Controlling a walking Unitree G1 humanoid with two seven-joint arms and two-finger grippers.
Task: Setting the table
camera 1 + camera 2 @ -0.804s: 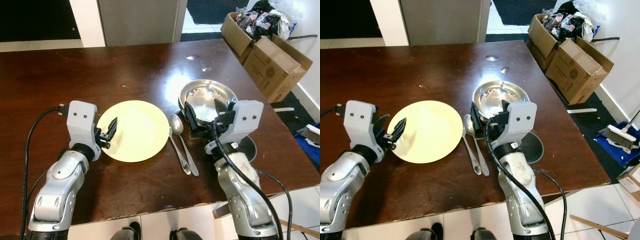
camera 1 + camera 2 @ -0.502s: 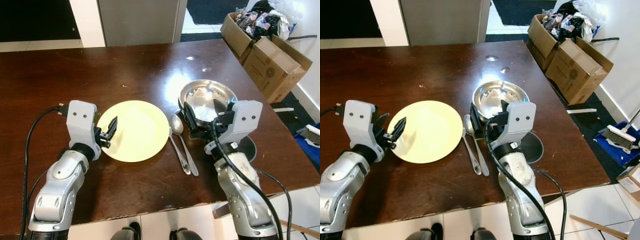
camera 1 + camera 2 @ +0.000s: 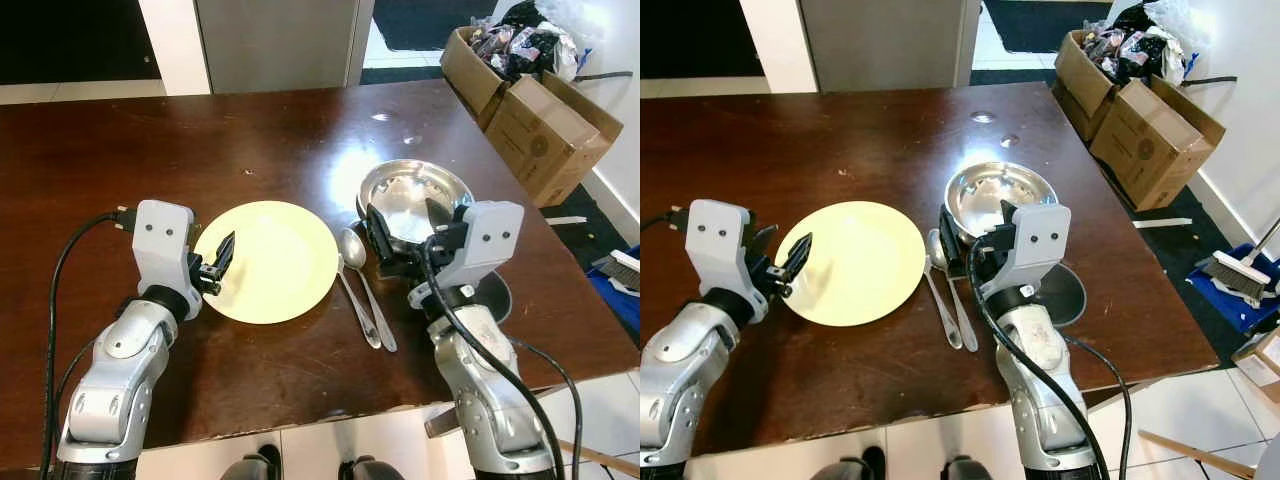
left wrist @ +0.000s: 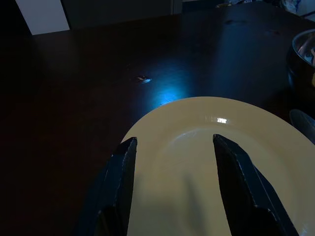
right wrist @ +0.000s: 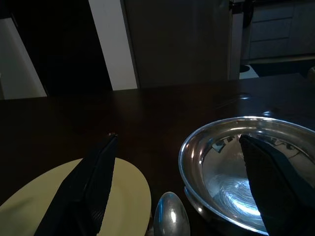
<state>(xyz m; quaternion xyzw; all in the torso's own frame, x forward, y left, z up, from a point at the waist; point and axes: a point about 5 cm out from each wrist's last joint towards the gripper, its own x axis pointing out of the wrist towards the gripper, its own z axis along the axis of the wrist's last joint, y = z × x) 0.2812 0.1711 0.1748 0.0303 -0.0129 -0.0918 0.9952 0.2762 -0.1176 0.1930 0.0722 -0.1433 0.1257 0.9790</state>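
Note:
On the dark wooden table a yellow plate lies in front of me. A metal spoon and what looks like a fork rest side by side just right of it, and a shiny steel bowl stands behind them. My left gripper hovers at the plate's left rim, open, with both fingers over the plate. Over the near edge of the bowl my right gripper is spread wide open, holding nothing. The spoon's bowl is in the right wrist view.
A dark round disc lies on the table under my right forearm. Cardboard boxes with clutter stand on the floor to the right, and a broom lies further right. The table's right and near edges are close.

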